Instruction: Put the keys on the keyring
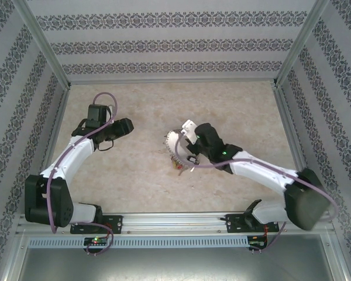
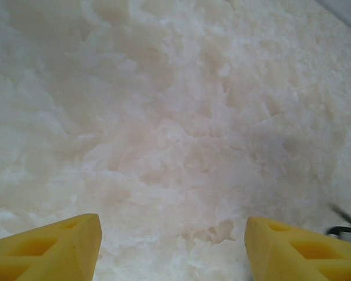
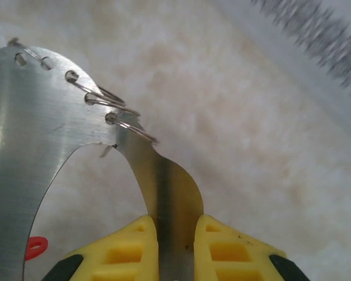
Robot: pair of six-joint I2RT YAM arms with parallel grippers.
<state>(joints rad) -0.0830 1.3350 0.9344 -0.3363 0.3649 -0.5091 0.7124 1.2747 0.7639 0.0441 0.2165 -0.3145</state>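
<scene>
Keyring, a flat silvery metal crescent with a row of holes along its outer edge, sits near the middle of the pale marbled beige surface when seen from above. The right hand is on its right side and closed on it. At the crescent's near end hang a few tiny coloured bits, reddish and yellowish, too small to make out. The left hand is well apart, over on the left side.

From the left wrist, the left hand is open: its two yellow fingers stand wide apart above bare surface, with nothing between them.

From the right wrist, the right hand pinches a narrow tab of the keyring between its yellow fingers, which press against the metal from both sides. Thin wire rings pass through several of the edge holes. A small red plastic tag shows below the crescent's inner curve, over the surface.
</scene>
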